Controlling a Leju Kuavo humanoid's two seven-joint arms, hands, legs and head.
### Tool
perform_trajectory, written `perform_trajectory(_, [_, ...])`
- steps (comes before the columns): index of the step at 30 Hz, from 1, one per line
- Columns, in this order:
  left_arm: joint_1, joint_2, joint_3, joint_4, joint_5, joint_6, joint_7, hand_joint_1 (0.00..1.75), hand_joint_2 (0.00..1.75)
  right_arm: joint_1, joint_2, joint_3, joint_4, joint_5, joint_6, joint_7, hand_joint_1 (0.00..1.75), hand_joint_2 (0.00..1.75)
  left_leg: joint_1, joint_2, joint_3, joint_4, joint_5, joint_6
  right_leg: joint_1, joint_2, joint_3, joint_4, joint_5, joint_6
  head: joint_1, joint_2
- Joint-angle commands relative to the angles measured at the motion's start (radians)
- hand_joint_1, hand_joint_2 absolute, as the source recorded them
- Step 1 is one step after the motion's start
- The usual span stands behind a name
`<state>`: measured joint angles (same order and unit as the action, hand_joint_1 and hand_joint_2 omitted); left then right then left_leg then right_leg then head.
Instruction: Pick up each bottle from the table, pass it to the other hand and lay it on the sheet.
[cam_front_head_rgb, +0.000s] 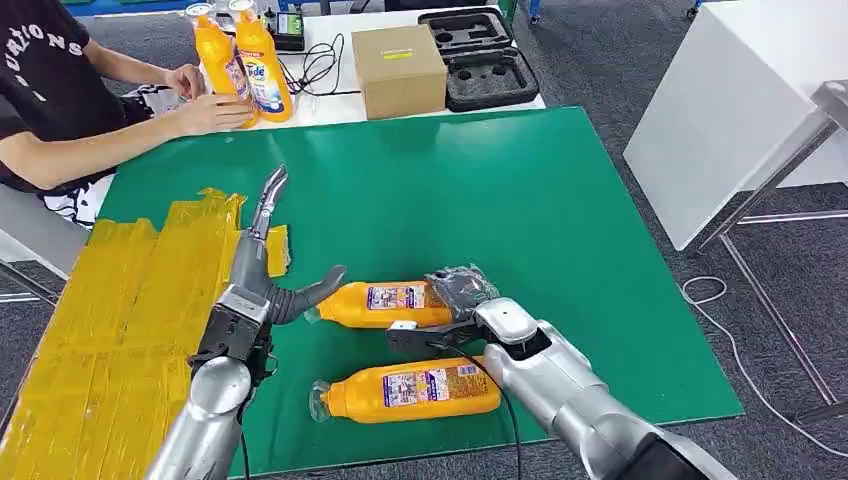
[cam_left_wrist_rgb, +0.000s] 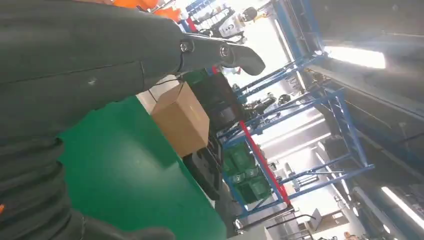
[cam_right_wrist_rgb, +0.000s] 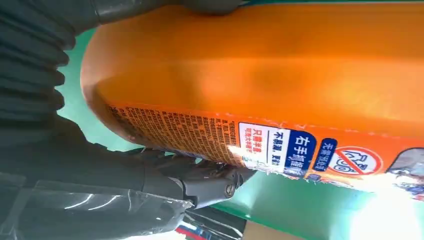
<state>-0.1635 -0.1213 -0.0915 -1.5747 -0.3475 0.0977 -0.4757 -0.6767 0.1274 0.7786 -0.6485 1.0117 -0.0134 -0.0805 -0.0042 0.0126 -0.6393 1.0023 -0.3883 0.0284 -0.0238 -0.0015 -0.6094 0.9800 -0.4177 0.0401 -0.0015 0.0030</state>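
the right robot hand (cam_front_head_rgb: 455, 300) grips the base end of an orange bottle (cam_front_head_rgb: 385, 304) that lies on its side on the green sheet (cam_front_head_rgb: 520, 200), cap end pointing toward the left robot hand. in the right wrist view the orange bottle (cam_right_wrist_rgb: 260, 75) sits between the thick thumb and the darker fingers (cam_right_wrist_rgb: 200, 175), which press against its label side. the left robot hand (cam_front_head_rgb: 265, 270) is open and holds nothing: its fingers stretch forward over the green sheet and its thumb (cam_front_head_rgb: 310, 290) reaches sideways toward the cap end of the held bottle, just beside it; whether they touch cannot be told. a second orange bottle (cam_front_head_rgb: 410, 392) lies on its side on the green sheet nearer the robot, just beside the right forearm. a patch of yellow tape (cam_front_head_rgb: 120, 320) covers the left part of the surface. at the far edge a person's hand (cam_front_head_rgb: 205, 112) rests on one of two upright orange bottles (cam_front_head_rgb: 245, 65). beside them sit a cardboard box (cam_front_head_rgb: 398, 70) and a black foam tray (cam_front_head_rgb: 480, 55), with a black cable (cam_front_head_rgb: 320, 70) between the bottles and the box.
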Motion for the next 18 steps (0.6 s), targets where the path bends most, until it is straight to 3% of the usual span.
perform_trajectory(1, [-0.019,-0.010,0.020,0.057,0.000,-0.002,0.004,0.00,1.75,-0.005,0.001,-0.064,0.004,-0.022,-0.106,0.020,1.75,1.75,0.001,-0.002,0.004,0.000,-0.002,-0.001,0.001,-0.001,0.005,-0.001,-0.002,-0.002,0.000,0.000])
perform_trajectory(3, [-0.015,-0.009,0.014,0.053,0.002,-0.001,0.004,0.00,1.75,0.032,-0.008,-0.116,-0.068,-0.046,-0.169,0.023,1.75,1.75,0.002,-0.002,0.005,0.000,-0.002,-0.002,0.002,-0.001,0.006,-0.001,-0.002,-0.002,0.000,0.000])
perform_trajectory(6, [-0.015,-0.022,0.027,0.038,0.051,0.000,0.046,0.00,1.75,0.117,-0.019,-0.217,-0.232,-0.041,-0.357,0.052,1.75,1.75,0.002,-0.004,0.005,0.000,-0.002,-0.002,0.002,-0.003,0.006,-0.001,-0.003,-0.002,0.000,0.000])
perform_trajectory(12, [-0.080,0.000,-0.061,0.049,0.071,-0.058,0.078,0.00,1.75,0.231,-0.016,-0.357,-0.374,-0.115,-0.550,-0.040,1.75,1.75,0.002,-0.007,0.003,0.001,-0.002,-0.002,0.002,-0.006,0.004,-0.001,-0.003,-0.002,0.000,0.000])
perform_trajectory(18, [-0.155,0.015,-0.098,0.115,0.336,-0.207,0.157,0.00,1.75,0.266,-0.012,-0.369,-0.378,-0.164,-0.583,-0.087,1.75,1.75,0.002,-0.009,0.002,0.001,-0.001,-0.002,0.002,-0.008,0.004,-0.001,-0.002,-0.002,0.000,0.000])
